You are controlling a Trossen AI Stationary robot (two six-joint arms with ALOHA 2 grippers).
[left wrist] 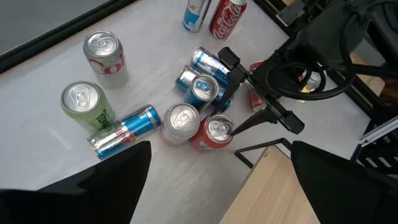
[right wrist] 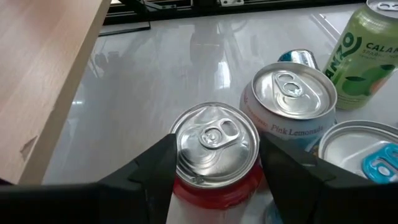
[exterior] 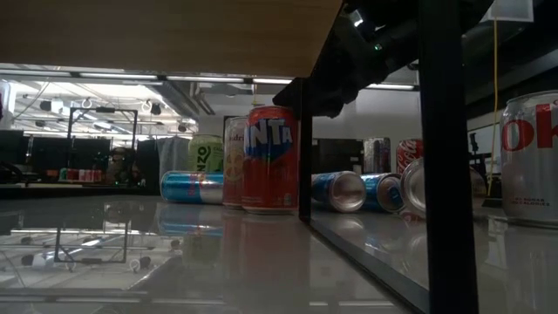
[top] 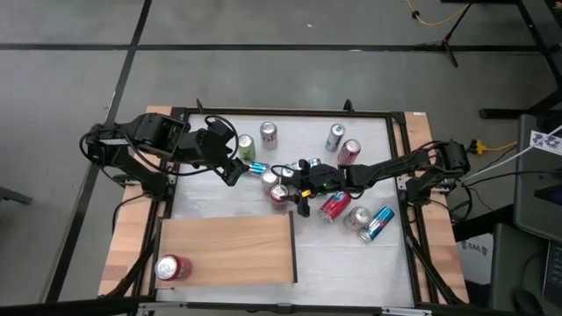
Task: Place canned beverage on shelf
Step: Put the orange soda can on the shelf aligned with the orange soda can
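The shelf [top: 228,250] is a light wood panel at the table's near left, and a red can [top: 172,268] stands on its near left corner. My right gripper [right wrist: 216,163] reaches in from the table's right and is shut on a red Fanta can [right wrist: 214,149], which stands in a cluster of cans at the table's middle [top: 279,193]. The same can shows in the low view [exterior: 270,161]. My left gripper [top: 234,172] is open and empty, hovering left of the cluster, beside a green can [top: 246,147]. My right gripper pinches the red Fanta can by its upper side wall [right wrist: 176,186], one finger on each side just below the rim. The fingers come roughly level from the table's right. The can stands upright with its base on the white table.
A pink lemonade can [right wrist: 289,102], a green can [right wrist: 364,50] and blue cans [left wrist: 202,87] crowd the held can. More cans lie at the right [top: 335,206] [top: 378,224] and stand at the far side [top: 268,133] [top: 349,152]. The shelf's dark post [exterior: 445,157] stands near.
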